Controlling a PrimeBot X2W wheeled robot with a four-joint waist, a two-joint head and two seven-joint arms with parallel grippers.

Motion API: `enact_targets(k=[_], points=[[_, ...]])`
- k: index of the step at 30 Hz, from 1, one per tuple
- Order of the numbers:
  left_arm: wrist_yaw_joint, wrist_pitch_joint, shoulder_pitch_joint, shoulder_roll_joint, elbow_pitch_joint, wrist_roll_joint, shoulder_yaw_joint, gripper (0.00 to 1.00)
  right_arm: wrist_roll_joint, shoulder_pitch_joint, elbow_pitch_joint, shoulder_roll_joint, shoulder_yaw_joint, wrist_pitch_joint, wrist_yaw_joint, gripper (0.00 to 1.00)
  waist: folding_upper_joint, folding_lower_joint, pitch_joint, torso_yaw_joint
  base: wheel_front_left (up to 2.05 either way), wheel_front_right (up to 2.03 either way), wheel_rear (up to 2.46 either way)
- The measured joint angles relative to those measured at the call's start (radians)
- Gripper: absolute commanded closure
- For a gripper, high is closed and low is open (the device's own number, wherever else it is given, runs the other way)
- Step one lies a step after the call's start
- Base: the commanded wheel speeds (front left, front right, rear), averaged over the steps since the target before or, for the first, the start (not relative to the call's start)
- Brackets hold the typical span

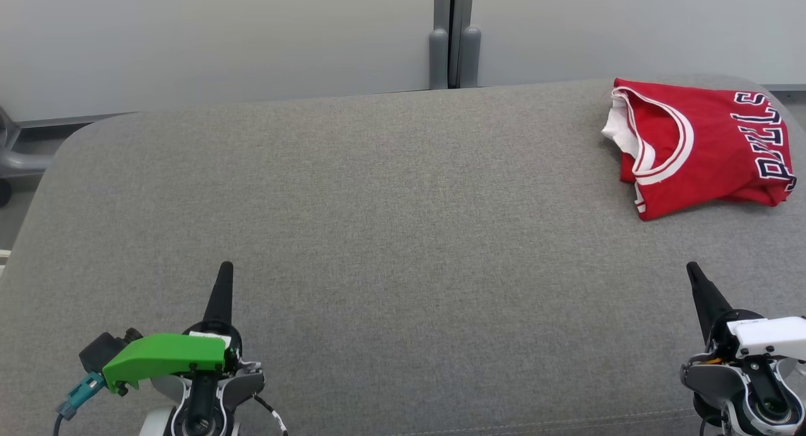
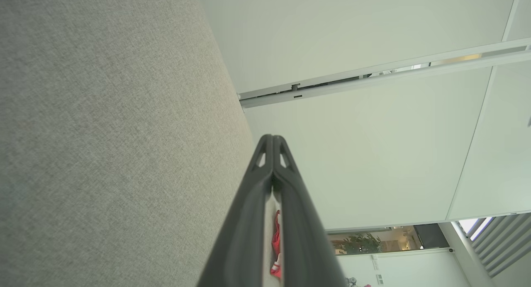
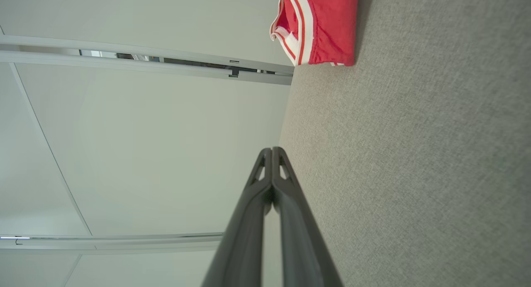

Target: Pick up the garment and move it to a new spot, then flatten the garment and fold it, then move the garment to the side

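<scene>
The garment [image 1: 711,149] is a red jersey with white trim and dark-edged white lettering, and it lies farthest from the robot. Nearest, at the lower left of the head view, the left hand [image 1: 225,267] has its two dark fingers pressed together with nothing between them. At the lower right the right hand [image 1: 693,267] is closed the same way and also empty. Both sit low over the grey fabric-covered bench [image 1: 378,203]; whether they touch it I cannot tell.

Past a wide stretch of bare cloth, the jersey lies in a folded bundle at the bench's far right corner. Its neckline is turned to the left and its lettering runs along the right edge. Pale wall panels [image 1: 220,39] stand behind.

It looks light, thin and limp, and not fragile. Lifted by one point, it would probably sag and fall out of its fold, and the smooth layers may slip over each other. The safer hold is likely a pinch through all layers at the near folded edge, ideally with both hands at two corners. The thicker banded neckline should also give a firm grip.
</scene>
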Motion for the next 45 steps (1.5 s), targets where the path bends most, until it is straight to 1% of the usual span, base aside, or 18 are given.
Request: enact_targets(k=[15,28,45], points=[[-0.024,0.014,-0.011,-0.018,-0.001,-0.076,0.021,1.00,0.099,-0.004,-0.001,-0.001,-0.035,0.034,0.000,1.00,0.0000,0.0000,0.003,-0.005,0.00,0.00,0.00],[-0.036,0.027,-0.019,-0.035,-0.002,-0.136,0.040,1.00,0.177,-0.010,-0.001,-0.002,-0.062,0.060,0.000,1.00,0.0000,0.0000,0.005,-0.009,0.00,0.00,0.00],[-0.038,0.027,-0.021,-0.036,-0.002,-0.138,0.040,1.00,0.179,-0.011,-0.002,-0.002,-0.063,0.060,0.000,1.00,0.0000,0.0000,0.005,-0.010,0.00,0.00,0.00]])
